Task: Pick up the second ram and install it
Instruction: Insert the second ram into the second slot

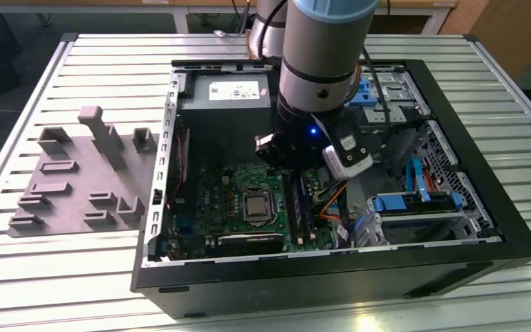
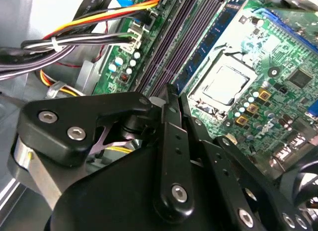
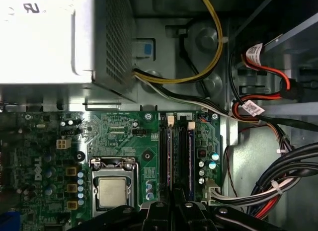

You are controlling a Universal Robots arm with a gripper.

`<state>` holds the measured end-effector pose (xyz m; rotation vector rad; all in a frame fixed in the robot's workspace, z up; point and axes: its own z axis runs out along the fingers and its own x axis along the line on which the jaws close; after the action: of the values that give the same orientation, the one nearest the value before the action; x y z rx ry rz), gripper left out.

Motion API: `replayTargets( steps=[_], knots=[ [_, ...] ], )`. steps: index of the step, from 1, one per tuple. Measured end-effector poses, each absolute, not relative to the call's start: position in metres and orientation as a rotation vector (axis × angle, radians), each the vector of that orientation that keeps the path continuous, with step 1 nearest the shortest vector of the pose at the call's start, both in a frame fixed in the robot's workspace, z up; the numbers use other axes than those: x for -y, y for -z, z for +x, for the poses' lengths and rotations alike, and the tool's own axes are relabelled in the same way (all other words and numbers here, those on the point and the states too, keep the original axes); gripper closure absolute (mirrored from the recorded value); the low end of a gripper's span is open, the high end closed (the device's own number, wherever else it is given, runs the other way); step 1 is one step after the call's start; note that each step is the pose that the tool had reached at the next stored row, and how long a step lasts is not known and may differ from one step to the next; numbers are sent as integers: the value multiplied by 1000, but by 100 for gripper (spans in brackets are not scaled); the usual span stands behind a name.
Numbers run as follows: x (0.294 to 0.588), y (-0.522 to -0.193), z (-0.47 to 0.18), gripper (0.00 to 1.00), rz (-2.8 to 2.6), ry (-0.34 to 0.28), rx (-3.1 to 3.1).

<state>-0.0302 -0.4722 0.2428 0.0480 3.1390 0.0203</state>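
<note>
Ribbed metal table (image 1: 81, 290) carries an open black PC case (image 1: 487, 256) in the exterior view, with a grey holder plate (image 1: 72, 180) of printed blocks beside it on the exterior view's left. We see the arm (image 1: 325, 48) reaching down into the case, its hand (image 1: 295, 160) low over the green motherboard (image 1: 212, 200), just beside the CPU socket (image 1: 257, 207). Power supply (image 1: 229, 93) sits right behind the arm, blue drive bay (image 1: 422, 204) and orange cables (image 1: 332, 200) crowd the exterior view's right. The second ram (image 1: 301, 207) appears as a dark strip standing in the slot area under the hand; we can't tell from here if it's seated.

Second wrist view: black linkage of the hand (image 2: 171, 94) takes up the foreground, fingers (image 2: 171, 121) drawn together into a narrow tip over the long slots (image 2: 169, 57). We can't tell if anything is pinched. A stick with a bluish label (image 2: 221, 32) runs between slots and CPU socket (image 2: 226, 82). Bundled wires (image 2: 74, 39) lie close alongside.

First wrist view: hand (image 3: 180, 203) sits directly over the slots (image 3: 164, 151), fingertips close together, with a dark stick (image 3: 189, 156) in a slot. Power supply (image 3: 59, 37), yellow cable (image 3: 213, 42) and black-red wiring (image 3: 268, 92) ring the area.
</note>
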Motion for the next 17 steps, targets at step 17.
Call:
replayTargets(
  steps=[17],
  knots=[
    [472, -236, -27, 86, 50, -22, -3142]
  ],
)
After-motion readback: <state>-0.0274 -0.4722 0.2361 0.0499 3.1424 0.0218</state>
